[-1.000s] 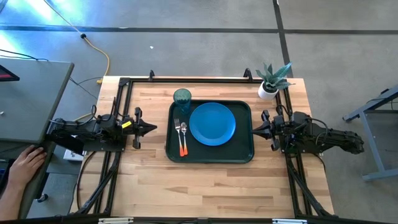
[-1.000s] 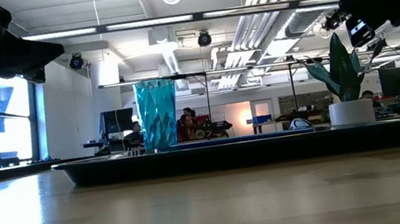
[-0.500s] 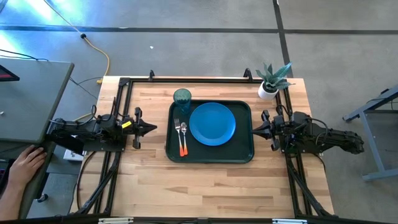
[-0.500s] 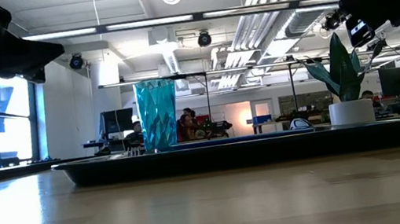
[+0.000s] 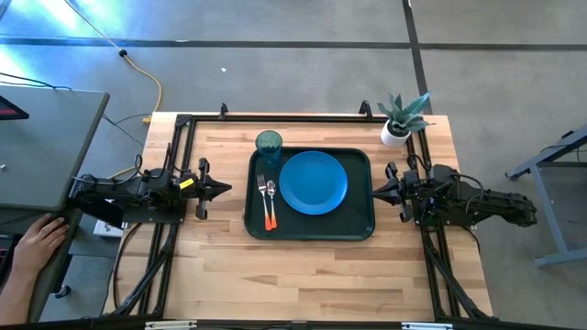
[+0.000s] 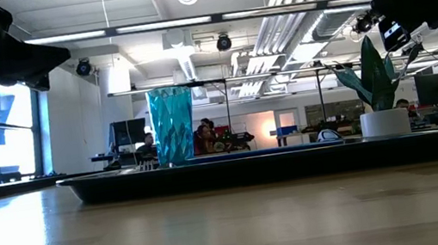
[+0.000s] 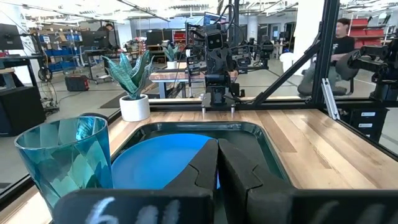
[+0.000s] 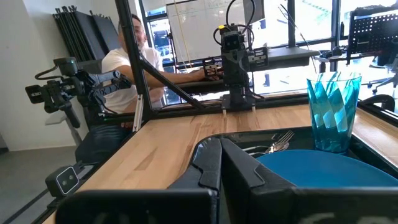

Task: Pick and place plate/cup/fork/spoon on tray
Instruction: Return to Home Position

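The dark green tray (image 5: 367,229) lies at the table's middle. On it rest the blue plate (image 5: 313,181) and, to the plate's left, the orange-handled fork (image 5: 260,191) and spoon (image 5: 271,196), side by side. The teal cup (image 5: 268,143) stands upright at the tray's far left corner; it also shows in the low view (image 6: 172,125). My left gripper (image 5: 226,189) is shut and empty left of the tray. My right gripper (image 5: 376,192) is shut and empty right of the tray.
A white pot with a green plant (image 5: 397,128) stands at the table's far right corner. Black frame rails (image 5: 183,137) run along the table's left, far and right sides. A person's hand (image 5: 37,243) rests on a grey desk left of the table.
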